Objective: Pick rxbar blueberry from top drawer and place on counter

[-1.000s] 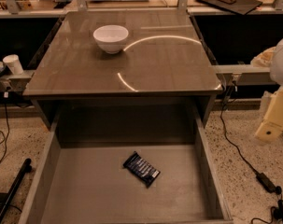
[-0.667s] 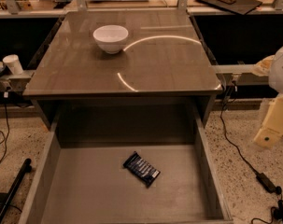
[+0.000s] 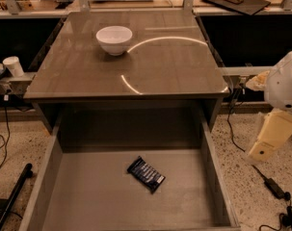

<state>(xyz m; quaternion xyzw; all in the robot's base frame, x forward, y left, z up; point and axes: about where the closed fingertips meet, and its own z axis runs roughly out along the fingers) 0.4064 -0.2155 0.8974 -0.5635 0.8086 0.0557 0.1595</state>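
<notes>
The rxbar blueberry (image 3: 146, 174), a dark navy bar with pale text, lies flat and askew on the bottom of the open top drawer (image 3: 87, 196), near its middle. The counter (image 3: 150, 69) is the glossy brown tabletop above and behind the drawer. My gripper (image 3: 270, 137) is at the right edge of the camera view, outside the drawer's right wall and over the speckled floor. It hangs below the white arm housing (image 3: 285, 85) and is well to the right of the bar, touching nothing.
A white bowl (image 3: 114, 39) stands on the back left of the counter. A white paper cup (image 3: 13, 66) sits on a ledge at the left. Cables (image 3: 273, 186) lie on the floor at the right. A dark bar (image 3: 10, 196) slants at the lower left.
My arm and gripper have shifted slightly down and to the left, a little closer to the drawer's right wall. The bar, bowl and drawer have not moved.
</notes>
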